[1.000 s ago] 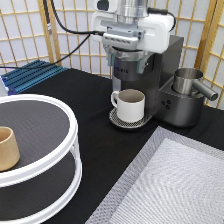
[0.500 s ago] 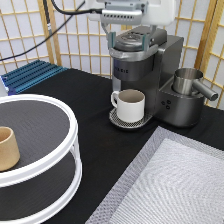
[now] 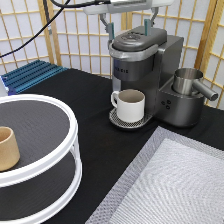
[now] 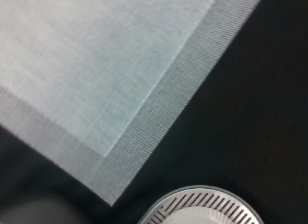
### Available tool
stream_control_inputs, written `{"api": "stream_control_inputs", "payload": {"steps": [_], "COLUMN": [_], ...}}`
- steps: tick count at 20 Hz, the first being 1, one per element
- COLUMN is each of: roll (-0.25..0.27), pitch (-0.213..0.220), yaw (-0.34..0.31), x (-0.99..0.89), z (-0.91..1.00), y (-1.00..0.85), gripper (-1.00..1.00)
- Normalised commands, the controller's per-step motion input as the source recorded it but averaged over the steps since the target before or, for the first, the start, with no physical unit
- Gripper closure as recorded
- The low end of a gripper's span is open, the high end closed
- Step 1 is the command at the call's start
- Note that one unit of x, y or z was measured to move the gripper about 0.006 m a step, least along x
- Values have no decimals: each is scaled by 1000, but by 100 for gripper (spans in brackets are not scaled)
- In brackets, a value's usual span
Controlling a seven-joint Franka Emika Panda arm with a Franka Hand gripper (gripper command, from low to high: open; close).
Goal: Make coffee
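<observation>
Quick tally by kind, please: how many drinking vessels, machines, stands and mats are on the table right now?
Drinking vessels: 2, white ceramic mug, tan handleless cup
Machines: 1, grey pod coffee maker
Stands: 1, white two-tier round stand
Mats: 1, grey woven mat
Total: 5
Open claw above the machine.

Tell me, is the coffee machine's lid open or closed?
Closed. The lid lies flat on the coffee machine, with the open gripper just above it.

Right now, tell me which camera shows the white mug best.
The exterior view. It shows the whole white mug, handle included, standing on the round drip tray under the coffee machine, with the gripper open above the machine's lid. The wrist view shows only a slice of the slotted tray and the grey mat, and a bit of the mug's edge.
</observation>
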Motion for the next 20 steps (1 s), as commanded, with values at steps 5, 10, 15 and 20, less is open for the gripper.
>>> {"api": "stream_control_inputs", "payload": {"steps": [5,10,15,20], "roll": [-1,-15,-10,-13], "pitch": [-3,-13,-33,-6], "yaw": [357,277,191,135], "x": [-65,-227,-474,-717], "z": [157,47,-107,-189], "y": [85,311,454,226], "gripper": [-100,-100,-100,-100]}}
